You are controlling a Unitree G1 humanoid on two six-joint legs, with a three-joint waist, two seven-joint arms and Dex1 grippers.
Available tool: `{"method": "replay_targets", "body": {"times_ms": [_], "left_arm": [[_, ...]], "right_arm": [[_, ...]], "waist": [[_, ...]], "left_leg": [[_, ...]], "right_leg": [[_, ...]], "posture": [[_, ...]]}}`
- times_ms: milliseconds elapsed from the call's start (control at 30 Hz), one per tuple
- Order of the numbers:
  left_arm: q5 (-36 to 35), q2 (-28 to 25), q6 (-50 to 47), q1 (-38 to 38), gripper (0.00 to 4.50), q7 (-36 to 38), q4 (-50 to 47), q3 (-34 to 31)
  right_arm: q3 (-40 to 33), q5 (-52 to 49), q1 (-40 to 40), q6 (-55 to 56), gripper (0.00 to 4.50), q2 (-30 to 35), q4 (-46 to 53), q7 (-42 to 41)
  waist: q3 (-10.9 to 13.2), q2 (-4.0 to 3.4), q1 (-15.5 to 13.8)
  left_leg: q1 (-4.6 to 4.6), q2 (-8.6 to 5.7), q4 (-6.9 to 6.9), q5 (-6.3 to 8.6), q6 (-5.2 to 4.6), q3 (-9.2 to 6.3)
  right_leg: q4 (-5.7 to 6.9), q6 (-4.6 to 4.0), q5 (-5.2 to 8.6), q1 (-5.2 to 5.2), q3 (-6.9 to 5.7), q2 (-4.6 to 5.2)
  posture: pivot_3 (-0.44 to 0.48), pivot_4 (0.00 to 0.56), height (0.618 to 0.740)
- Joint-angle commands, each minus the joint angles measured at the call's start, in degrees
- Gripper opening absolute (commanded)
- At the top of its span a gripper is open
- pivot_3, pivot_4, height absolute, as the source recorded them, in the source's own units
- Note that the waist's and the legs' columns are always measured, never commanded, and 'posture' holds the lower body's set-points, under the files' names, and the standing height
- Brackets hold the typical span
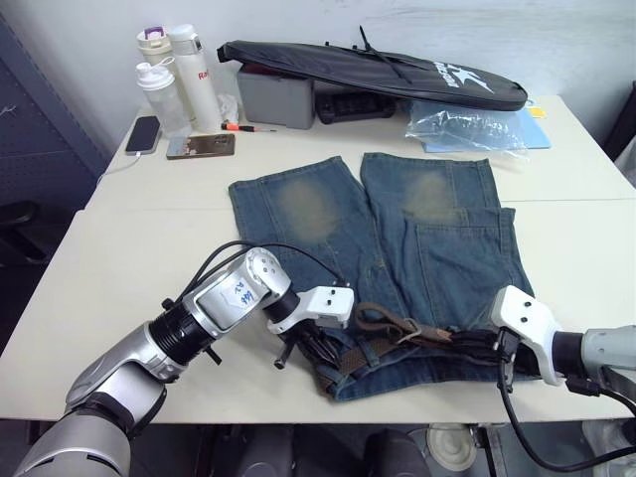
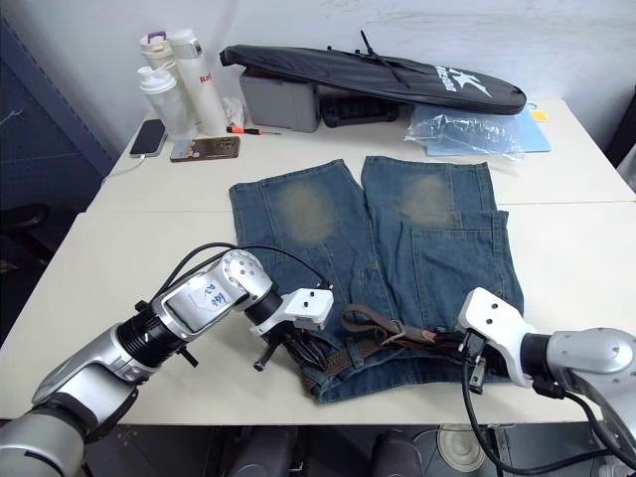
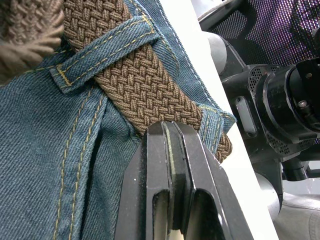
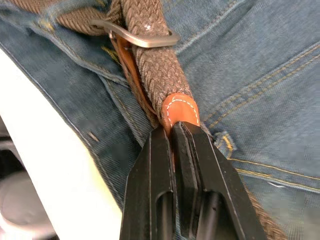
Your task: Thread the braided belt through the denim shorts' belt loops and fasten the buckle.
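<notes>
Belt (image 4: 150,65) runs straight ahead of your right fingers (image 4: 150,170), clamped on its leather tip; left fingers (image 3: 160,165) pinch its weave.

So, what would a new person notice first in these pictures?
The denim shorts lie flat mid-table, the braided belt along their waistband at the near edge. The left gripper is shut on the belt by a belt loop; the right gripper pinches its leather tip below the buckle.
</notes>
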State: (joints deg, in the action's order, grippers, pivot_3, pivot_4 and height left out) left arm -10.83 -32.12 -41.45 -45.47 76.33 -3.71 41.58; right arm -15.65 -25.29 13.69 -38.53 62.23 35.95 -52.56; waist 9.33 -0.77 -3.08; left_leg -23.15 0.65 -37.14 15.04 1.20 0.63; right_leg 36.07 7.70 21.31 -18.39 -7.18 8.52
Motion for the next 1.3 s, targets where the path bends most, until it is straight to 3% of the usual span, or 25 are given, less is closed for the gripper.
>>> {"method": "replay_targets", "body": {"times_ms": [33,233,333,467,900,1100,1300], "left_arm": [[2.32,-0.85,-1.28,1.34,0.0,-0.17,0.7,1.56],[2.25,-0.66,-1.22,1.3,0.0,0.16,1.05,1.68],[2.42,-0.19,-0.56,0.89,0.0,0.6,1.83,2.04],[2.91,0.05,0.34,0.52,0.0,0.97,2.47,2.29],[3.01,0.0,1.07,0.91,0.0,1.5,3.01,2.25],[3.45,-0.01,0.81,0.83,0.0,1.3,2.85,2.57],[3.58,-0.65,0.96,1.39,0.0,0.89,2.22,2.01]], "right_arm": [[-4.35,8.06,2.32,8.33,0.06,1.27,-3.41,0.31],[-10.19,11.58,4.98,16.34,0.06,-1.0,-6.52,-0.61],[-12.24,8.26,4.06,15.69,0.06,-3.3,-6.0,-1.46],[-13.49,14.71,7.65,18.46,0.06,-1.29,-7.03,-2.97],[-29.91,26.59,17.7,41.15,0.06,-1.51,-25.22,-7.18],[-28.18,30.23,17.67,50.89,0.06,-1.51,-32.54,-3.97],[-23.51,29.52,16.15,52.62,0.06,-3.02,-34.42,-2.53]], "waist": [[0.01,0.02,-0.1],[0.0,0.0,-0.02],[0.0,0.0,-0.01],[-0.01,-0.01,-0.08],[-0.01,-0.02,-0.15],[-0.02,-0.04,-0.12],[-0.02,-0.04,-0.1]], "left_leg": [[0.0,-0.01,-0.01,0.0,0.0,-0.01],[0.02,0.0,0.0,0.0,0.0,0.02],[0.03,0.01,0.01,0.0,0.01,0.02],[0.02,0.0,-0.02,0.0,0.0,0.02],[0.02,-0.03,-0.01,0.0,0.0,0.07],[0.02,-0.02,-0.03,0.0,-0.01,0.09],[0.01,-0.01,-0.06,0.0,-0.01,0.08]], "right_leg": [[0.0,0.0,0.0,0.0,-0.01,0.0],[0.01,0.0,0.0,0.01,0.01,0.0],[0.01,0.0,0.0,0.01,0.0,-0.01],[0.01,0.0,0.0,0.01,0.01,0.0],[-0.01,0.0,0.0,0.01,0.04,0.02],[-0.02,0.0,0.0,0.01,0.06,0.03],[-0.02,0.0,0.0,0.02,0.06,0.04]], "posture": [[0.0,0.15,0.656],[0.0,0.15,0.656],[0.0,0.15,0.656],[0.0,0.15,0.656],[0.0,0.15,0.656],[0.0,0.15,0.656],[0.0,0.15,0.656]]}}
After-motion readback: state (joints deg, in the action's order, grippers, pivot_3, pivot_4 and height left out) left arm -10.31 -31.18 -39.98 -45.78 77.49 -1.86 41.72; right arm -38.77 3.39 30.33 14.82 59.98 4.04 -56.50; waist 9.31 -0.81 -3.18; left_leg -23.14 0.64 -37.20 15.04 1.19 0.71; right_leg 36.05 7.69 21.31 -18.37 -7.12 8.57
